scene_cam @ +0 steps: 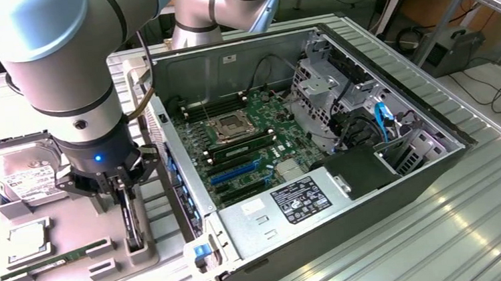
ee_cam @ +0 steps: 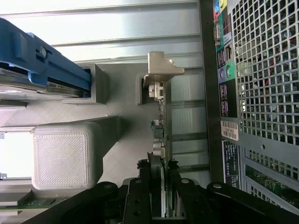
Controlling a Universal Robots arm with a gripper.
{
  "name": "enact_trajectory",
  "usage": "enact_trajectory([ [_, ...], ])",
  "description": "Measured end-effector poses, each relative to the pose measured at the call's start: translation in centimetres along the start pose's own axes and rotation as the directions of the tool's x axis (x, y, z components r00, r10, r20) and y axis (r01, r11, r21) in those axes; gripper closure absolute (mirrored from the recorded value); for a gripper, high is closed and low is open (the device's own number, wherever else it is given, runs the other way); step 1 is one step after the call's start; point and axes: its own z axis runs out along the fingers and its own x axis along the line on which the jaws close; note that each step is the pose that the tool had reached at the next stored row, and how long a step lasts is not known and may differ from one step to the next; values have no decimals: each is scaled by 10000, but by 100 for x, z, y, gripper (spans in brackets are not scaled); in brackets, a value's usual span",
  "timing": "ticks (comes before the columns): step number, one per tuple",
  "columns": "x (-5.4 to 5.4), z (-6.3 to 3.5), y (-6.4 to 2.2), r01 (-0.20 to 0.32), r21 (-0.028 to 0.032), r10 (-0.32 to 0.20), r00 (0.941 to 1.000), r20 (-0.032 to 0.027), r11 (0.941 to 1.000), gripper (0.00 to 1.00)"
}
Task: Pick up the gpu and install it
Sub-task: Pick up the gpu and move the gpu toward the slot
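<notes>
The gpu is a slim black card standing on edge in a slot of the grey parts holder, at the exterior view's left beside the open computer case. My gripper has come down over its top edge. In the wrist view the two black fingers sit close against both faces of the gpu, one on each side, and its silver end bracket is at the far end. The gripper is closing on the card, which still rests in the holder.
On the holder lie a silver hard drive, a CPU and a green RAM stick. The case lies open with its motherboard and blue expansion slots exposed. The case's rear grille is close beside the gripper.
</notes>
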Motion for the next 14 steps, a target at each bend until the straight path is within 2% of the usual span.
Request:
enact_trajectory([
  [14,0,0,0,0,0,0,10000,1,10000,74],
])
